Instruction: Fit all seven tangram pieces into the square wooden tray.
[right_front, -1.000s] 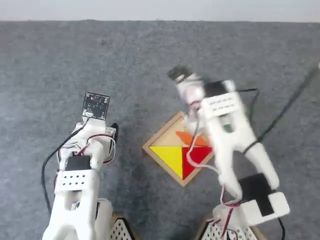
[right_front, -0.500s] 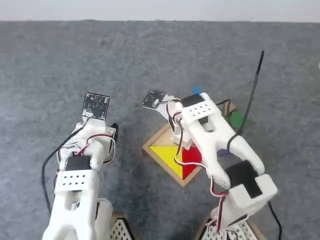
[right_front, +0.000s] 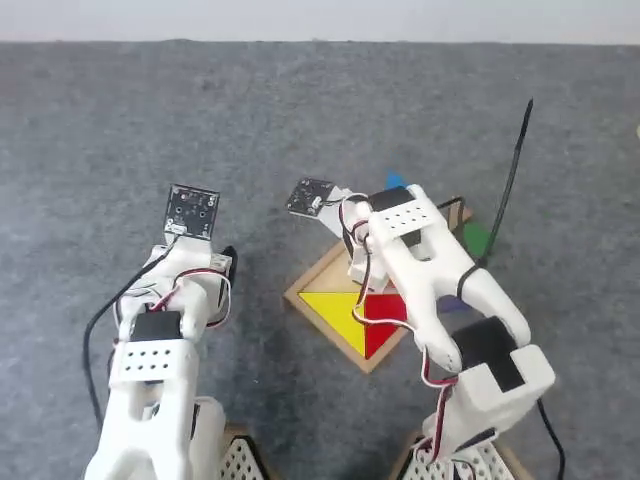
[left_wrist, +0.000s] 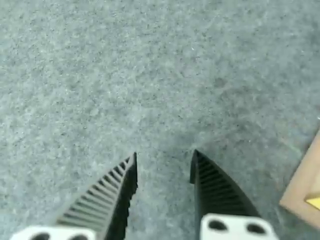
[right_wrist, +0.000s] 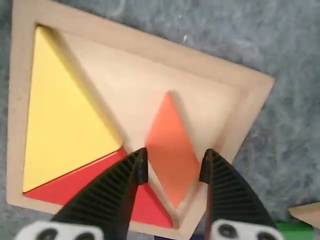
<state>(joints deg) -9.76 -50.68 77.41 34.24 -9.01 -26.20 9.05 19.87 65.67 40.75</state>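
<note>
The square wooden tray (right_front: 312, 287) lies at the table's middle, under my right arm (right_front: 405, 235). In it sit a yellow triangle (right_wrist: 60, 115) and a red triangle (right_wrist: 95, 185), also visible from above as yellow (right_front: 335, 305) and red (right_front: 385, 322). An orange piece (right_wrist: 170, 145) lies in the tray's recess between the fingers of my right gripper (right_wrist: 172, 160), which stands open just above it. A blue piece (right_front: 397, 182) and a green piece (right_front: 476, 238) lie on the carpet beyond the tray. My left gripper (left_wrist: 162, 162) is open over bare carpet, left of the tray.
Grey carpet covers the table. A corner of the tray (left_wrist: 302, 192) shows in the left wrist view. A green piece (right_wrist: 295, 231) lies just outside the tray's frame. A black cable (right_front: 510, 180) rises behind the right arm.
My right arm has lowered over the tray, uncovering the blue and green pieces behind it. The left arm has not moved.
</note>
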